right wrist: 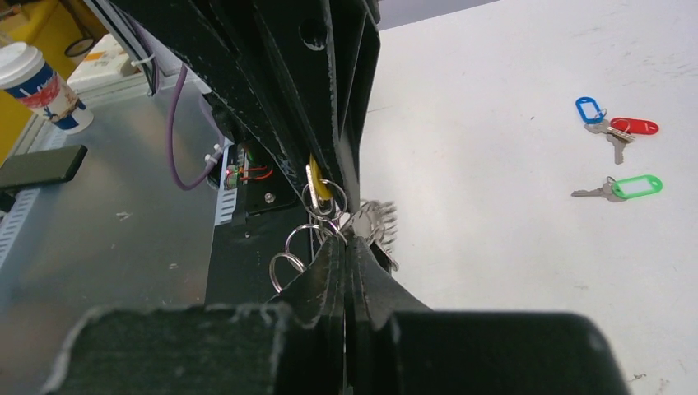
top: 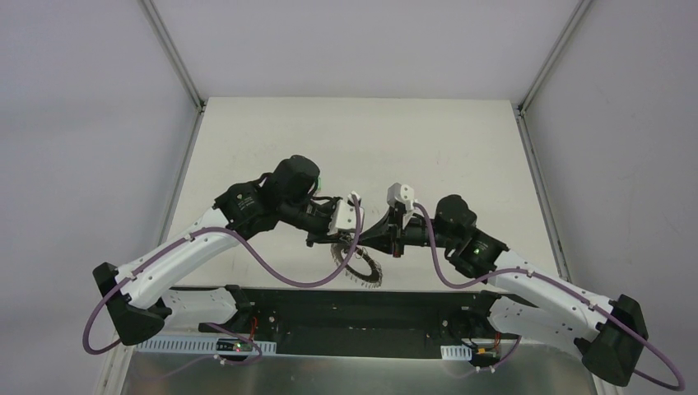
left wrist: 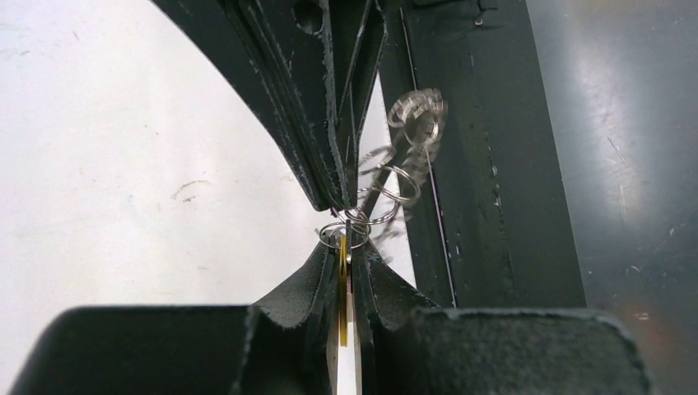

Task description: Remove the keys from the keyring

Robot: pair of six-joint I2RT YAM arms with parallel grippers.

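Note:
My left gripper [top: 336, 235] and right gripper [top: 385, 239] meet tip to tip above the table's near edge. The keyring [top: 360, 267], silver with a frilly edge of small wire loops, hangs between and below them. In the left wrist view my left gripper [left wrist: 344, 243] is shut on the yellow-tagged key [left wrist: 342, 284], which is joined to a small loop [left wrist: 344, 234] of the keyring [left wrist: 409, 115]. In the right wrist view my right gripper [right wrist: 347, 241] is shut on the keyring's edge [right wrist: 374, 220], next to the yellow tag [right wrist: 317, 183]. Blue [right wrist: 588, 109], red [right wrist: 635, 126] and green [right wrist: 638, 186] tagged keys lie loose on the table.
The black base rail [top: 346, 309] runs along the near edge under the grippers. A paper cup [right wrist: 34, 78] and a flat dark object [right wrist: 41, 164] sit on the metal bench on the near side of the table. Frame posts [top: 177, 58] stand at the back corners.

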